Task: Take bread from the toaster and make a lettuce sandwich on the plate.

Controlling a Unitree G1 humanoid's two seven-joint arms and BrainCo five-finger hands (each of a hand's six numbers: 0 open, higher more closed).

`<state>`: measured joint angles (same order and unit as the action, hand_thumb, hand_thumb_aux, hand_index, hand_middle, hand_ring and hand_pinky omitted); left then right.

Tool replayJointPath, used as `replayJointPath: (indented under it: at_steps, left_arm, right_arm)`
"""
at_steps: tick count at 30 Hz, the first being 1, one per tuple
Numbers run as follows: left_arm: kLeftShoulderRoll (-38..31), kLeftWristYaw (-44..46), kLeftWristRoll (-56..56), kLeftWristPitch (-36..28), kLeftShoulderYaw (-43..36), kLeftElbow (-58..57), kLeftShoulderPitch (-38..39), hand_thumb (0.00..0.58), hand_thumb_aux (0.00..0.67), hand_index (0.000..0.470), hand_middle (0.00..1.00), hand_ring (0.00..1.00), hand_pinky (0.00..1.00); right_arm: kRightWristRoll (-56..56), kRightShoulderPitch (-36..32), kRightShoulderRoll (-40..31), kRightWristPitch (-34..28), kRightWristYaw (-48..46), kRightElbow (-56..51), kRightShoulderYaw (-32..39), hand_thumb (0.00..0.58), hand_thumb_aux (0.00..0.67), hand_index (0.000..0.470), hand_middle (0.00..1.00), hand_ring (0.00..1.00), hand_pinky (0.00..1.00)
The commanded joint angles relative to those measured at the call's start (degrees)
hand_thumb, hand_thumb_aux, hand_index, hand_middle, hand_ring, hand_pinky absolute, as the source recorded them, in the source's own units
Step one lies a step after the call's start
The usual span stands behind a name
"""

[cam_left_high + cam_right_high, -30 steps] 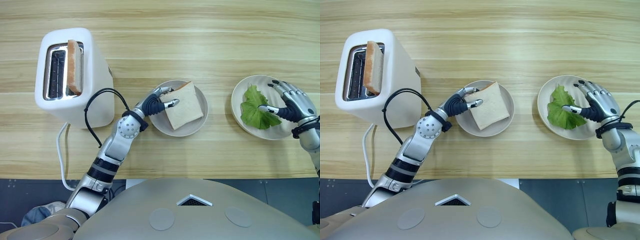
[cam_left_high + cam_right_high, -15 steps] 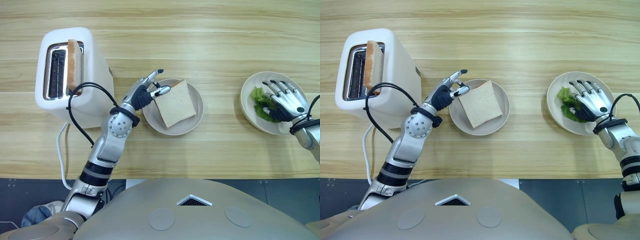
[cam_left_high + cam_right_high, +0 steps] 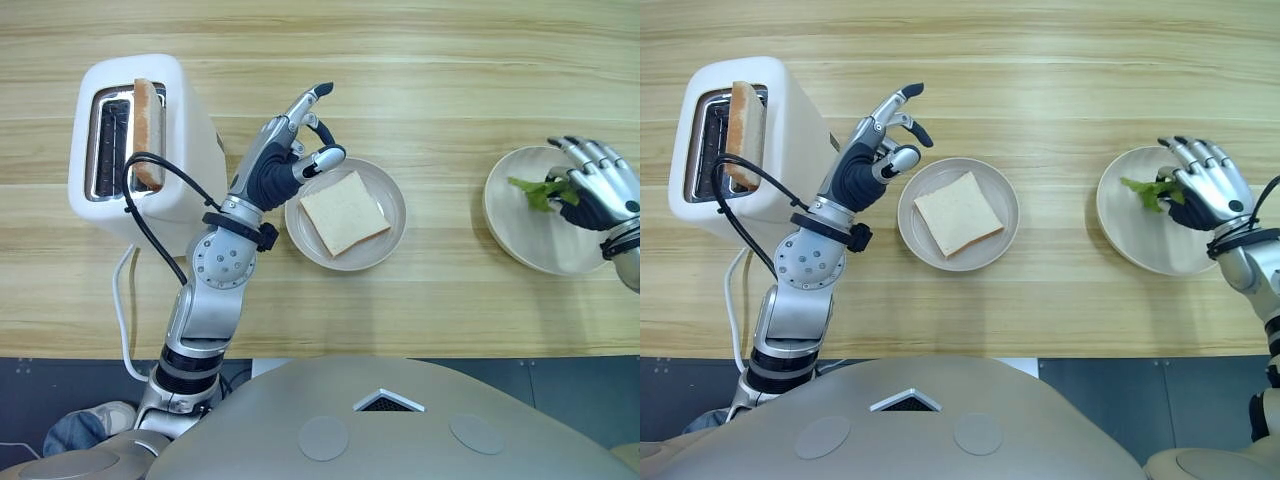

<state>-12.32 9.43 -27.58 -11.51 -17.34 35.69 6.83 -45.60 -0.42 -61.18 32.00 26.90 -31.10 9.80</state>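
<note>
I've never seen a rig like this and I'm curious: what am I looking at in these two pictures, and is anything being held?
Both pictures come from a two-eyed camera on a humanoid robot's head. It looks down at a wooden table, so they show one scene. The metal left hand is open and empty. It is next to a white toaster with one bread slice standing in its slot. Beside it, the middle plate bears a second slice. On the right, the right hand grips a lettuce leaf above the right-hand plate.
</note>
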Motion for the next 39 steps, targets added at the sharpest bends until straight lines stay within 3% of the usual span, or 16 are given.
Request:
replayJointPath:
  at_steps: [1,5,8,9,10,13,16,20,25,39]
  left_arm:
    - [0.84,-2.44,-3.71,1.20,-0.23,5.20,2.71,0.000,0.000,0.000,0.89,0.89,0.89]
    - [0.86,-3.66,-9.49,0.34,0.37,9.62,6.74,0.000,0.000,0.000,0.80,0.80,0.80]
    - [0.27,-3.69,-16.97,-1.07,3.11,13.52,9.43,0.000,0.000,0.000,0.54,0.54,0.54]
    - [-0.01,-3.48,-19.86,-1.35,4.23,14.70,10.22,0.000,0.000,0.000,0.51,0.51,0.51]
    - [-0.14,-3.22,-23.06,-1.62,5.50,16.01,11.13,0.000,0.000,0.000,0.40,0.40,0.40]
    - [0.59,-3.29,-32.29,-2.65,11.08,19.83,15.46,0.000,0.000,0.000,0.23,0.23,0.23]
    - [2.02,-4.49,-38.77,-4.16,18.96,22.12,19.76,0.000,0.000,0.000,0.16,0.16,0.16]
    - [3.28,-5.81,-39.62,-4.93,26.05,18.78,23.97,0.000,0.000,0.000,0.16,0.16,0.16]
    - [3.76,-6.99,-39.48,-4.48,28.82,11.48,26.36,0.000,0.000,0.000,0.17,0.17,0.17]
    - [3.93,-6.06,-40.47,-4.65,25.16,4.26,15.28,0.000,0.000,0.000,0.17,0.17,0.17]
  right_arm:
    - [3.77,2.41,-0.60,-0.40,-4.24,8.50,-3.51,0.580,0.670,0.470,0.00,0.00,0.00]
    - [8.57,4.09,3.77,-2.36,-11.58,20.20,-4.28,0.580,0.670,0.470,0.00,0.00,0.00]
    - [10.83,3.39,10.15,-4.30,-18.12,28.63,-0.34,0.580,0.670,0.470,0.00,0.00,0.00]
    - [11.00,2.96,12.03,-4.86,-19.76,30.37,0.75,0.580,0.670,0.470,0.00,0.00,0.00]
    - [11.30,2.37,13.96,-5.31,-21.41,31.63,1.89,0.580,0.670,0.470,0.00,0.00,0.00]
    - [10.51,0.97,19.31,-5.98,-25.97,34.41,5.82,0.580,0.670,0.470,0.00,0.00,0.00]
    - [9.49,1.12,22.77,-6.05,-28.43,35.43,8.54,0.580,0.670,0.470,0.00,0.00,0.00]
    - [7.85,0.95,25.24,-5.94,-29.26,33.62,9.99,0.580,0.670,0.470,0.00,0.00,0.00]
    - [6.75,0.53,27.24,-6.21,-29.20,31.81,10.31,0.580,0.670,0.470,0.00,0.00,0.00]
    - [2.23,-0.92,34.00,-5.82,-27.85,26.76,15.40,0.580,0.670,0.470,0.00,0.00,0.00]
